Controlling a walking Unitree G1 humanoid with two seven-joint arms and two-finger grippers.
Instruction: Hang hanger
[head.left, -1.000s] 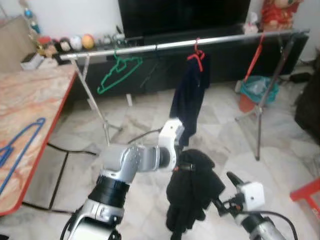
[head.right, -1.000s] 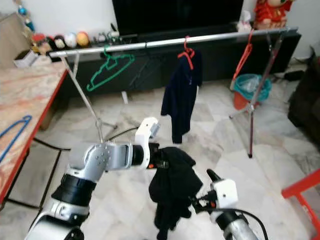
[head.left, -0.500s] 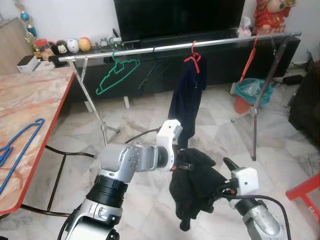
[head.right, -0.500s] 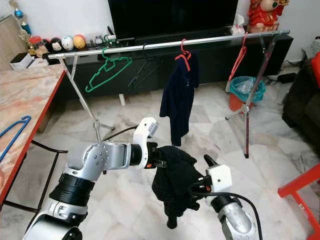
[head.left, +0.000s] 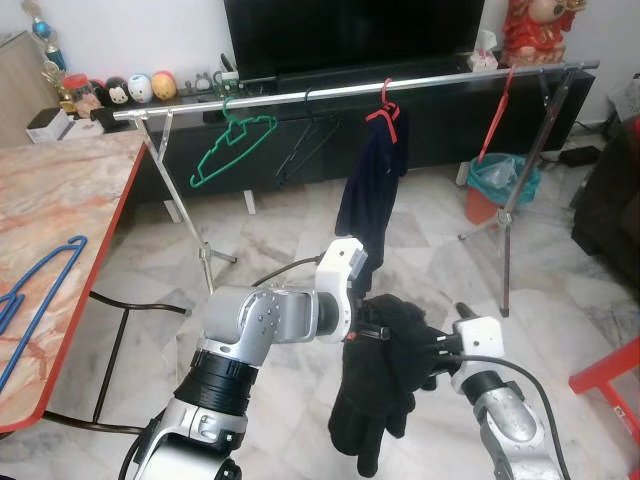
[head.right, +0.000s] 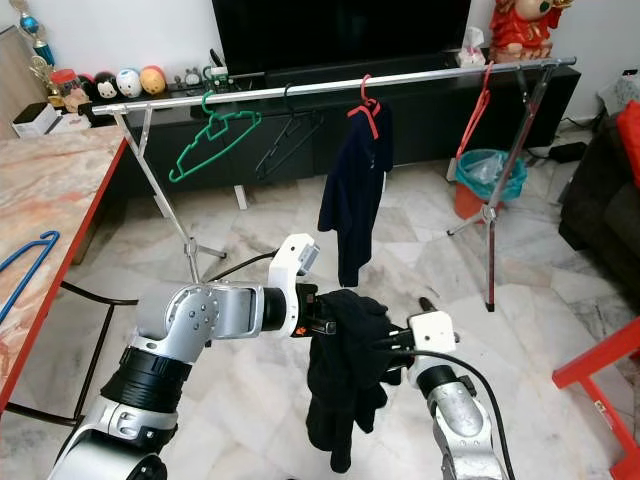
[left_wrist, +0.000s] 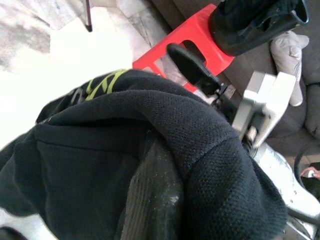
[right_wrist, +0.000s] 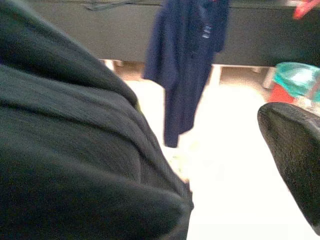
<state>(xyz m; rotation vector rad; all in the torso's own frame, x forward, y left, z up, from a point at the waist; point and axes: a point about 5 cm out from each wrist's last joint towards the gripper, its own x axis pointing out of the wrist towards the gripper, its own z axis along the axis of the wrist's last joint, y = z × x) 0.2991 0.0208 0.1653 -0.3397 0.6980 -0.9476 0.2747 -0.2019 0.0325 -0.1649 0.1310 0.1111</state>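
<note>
Black garment (head.left: 380, 385) between both hands, mid-floor.

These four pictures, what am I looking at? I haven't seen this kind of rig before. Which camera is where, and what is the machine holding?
This is a walking humanoid robot in a living room. The two wide pictures come from the two eyes of a camera on its head, looking down past its silver arms. The two close-ups come from cameras on its wrists, looking along the black fingers.

The left gripper holds up a black garment, which hangs in a bunch above the floor. The right gripper reaches into the cloth from the other side; one of its fingers shows free in the right wrist view.

Ahead stands a metal clothes rail. On it hang a green hanger, a black hanger, a navy garment on a red hanger, and another red hanger. A blue hanger lies on the table to the robot's left.
</note>
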